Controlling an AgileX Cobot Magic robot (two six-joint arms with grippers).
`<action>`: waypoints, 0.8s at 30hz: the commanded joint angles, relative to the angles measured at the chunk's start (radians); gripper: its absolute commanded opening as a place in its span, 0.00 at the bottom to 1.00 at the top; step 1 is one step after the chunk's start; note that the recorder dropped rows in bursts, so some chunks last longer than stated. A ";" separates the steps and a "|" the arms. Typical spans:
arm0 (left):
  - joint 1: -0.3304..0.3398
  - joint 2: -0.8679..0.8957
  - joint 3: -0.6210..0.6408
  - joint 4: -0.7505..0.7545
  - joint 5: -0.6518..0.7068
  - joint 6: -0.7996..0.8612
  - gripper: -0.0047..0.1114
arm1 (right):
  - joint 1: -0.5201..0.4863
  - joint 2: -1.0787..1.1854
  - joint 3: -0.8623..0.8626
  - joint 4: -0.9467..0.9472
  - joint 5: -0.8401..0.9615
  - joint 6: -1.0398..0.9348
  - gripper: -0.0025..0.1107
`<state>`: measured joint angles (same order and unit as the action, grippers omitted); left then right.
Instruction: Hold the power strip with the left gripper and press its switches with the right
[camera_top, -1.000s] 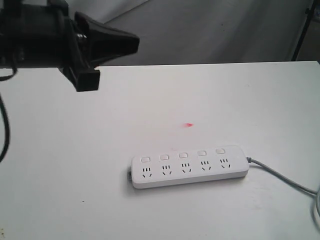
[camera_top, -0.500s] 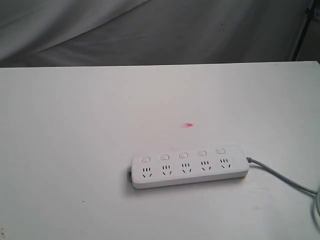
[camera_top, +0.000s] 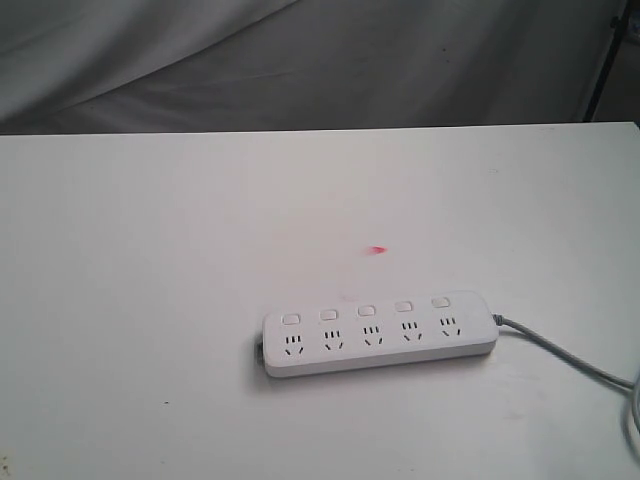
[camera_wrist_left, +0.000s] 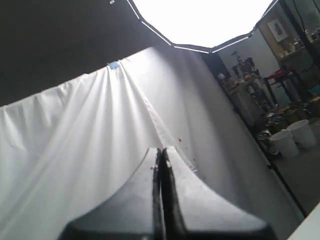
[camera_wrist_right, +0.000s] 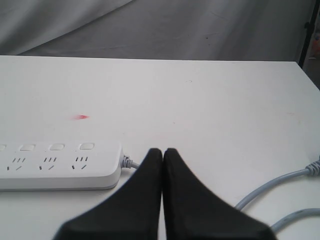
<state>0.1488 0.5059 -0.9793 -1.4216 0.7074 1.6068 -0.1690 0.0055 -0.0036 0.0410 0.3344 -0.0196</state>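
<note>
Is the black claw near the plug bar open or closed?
Shut: on the right gripper the tips meet with no gap, holding nothing, beside the power strip.

Exterior: high from near side, angled down over table (camera_top: 140, 260). Right wrist: low, facing far, sharing power strip (camera_top: 380, 335) and red mark (camera_top: 377, 250). Left wrist: tilted up at white curtain (camera_wrist_left: 75, 150).

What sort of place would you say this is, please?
Most likely a lab or workshop test bench: a white table carrying a power strip, a cloth backdrop hung behind it, and, in the left wrist view, cluttered shelves and white buckets beyond the cloth.
</note>
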 joint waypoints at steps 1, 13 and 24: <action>0.026 -0.080 -0.003 -0.005 -0.107 -0.018 0.04 | -0.002 -0.005 0.004 -0.002 -0.001 0.002 0.02; 0.044 -0.235 0.106 0.183 -0.301 -0.169 0.04 | -0.002 -0.005 0.004 -0.002 -0.001 0.002 0.02; 0.044 -0.408 0.374 0.179 -0.453 -0.196 0.04 | -0.002 -0.005 0.004 -0.002 -0.001 0.002 0.02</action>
<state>0.1903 0.1347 -0.6636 -1.2416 0.2948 1.4236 -0.1690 0.0055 -0.0036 0.0410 0.3344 -0.0196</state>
